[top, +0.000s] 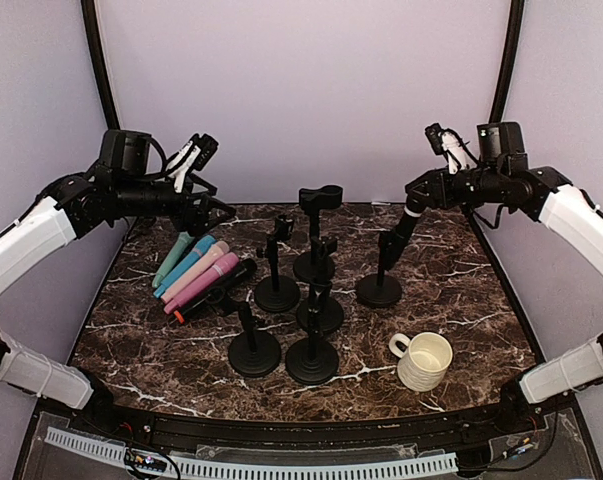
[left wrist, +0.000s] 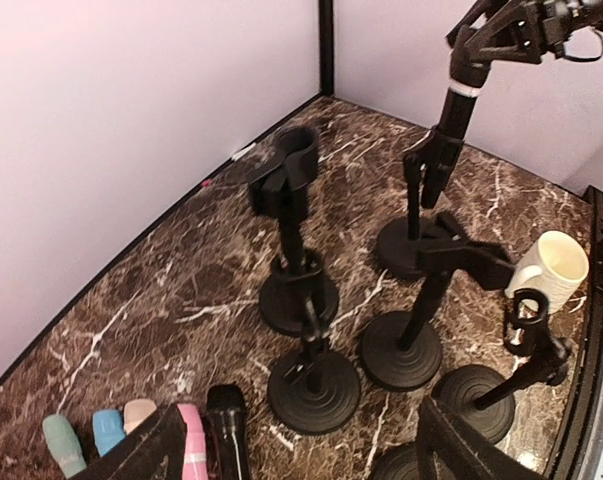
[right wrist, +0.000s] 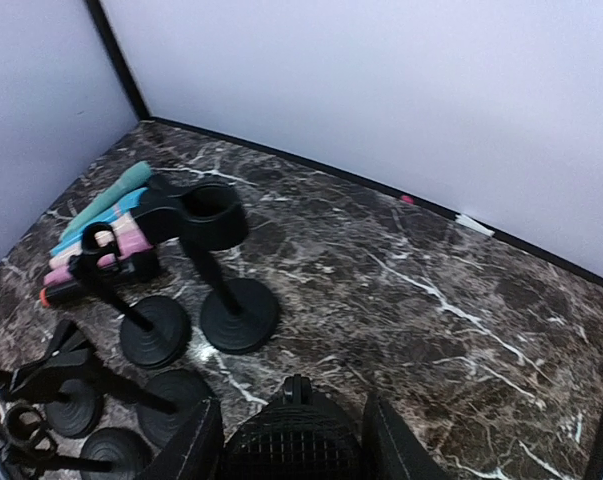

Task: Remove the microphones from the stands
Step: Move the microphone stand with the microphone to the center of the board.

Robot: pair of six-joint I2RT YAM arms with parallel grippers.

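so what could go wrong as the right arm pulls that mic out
The clip may keep its hold on the black microphone, so the stand could lift or tip with the right gripper. If it tips, the other stands close beside it and the mug could be hit.

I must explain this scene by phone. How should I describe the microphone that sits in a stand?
On the marble table, look beyond the cream mug at the right. One stand there is apart from the cluster, and a black microphone leans in its clip. Unlike the microphones lying at the left, it is raised, its head in the right gripper.
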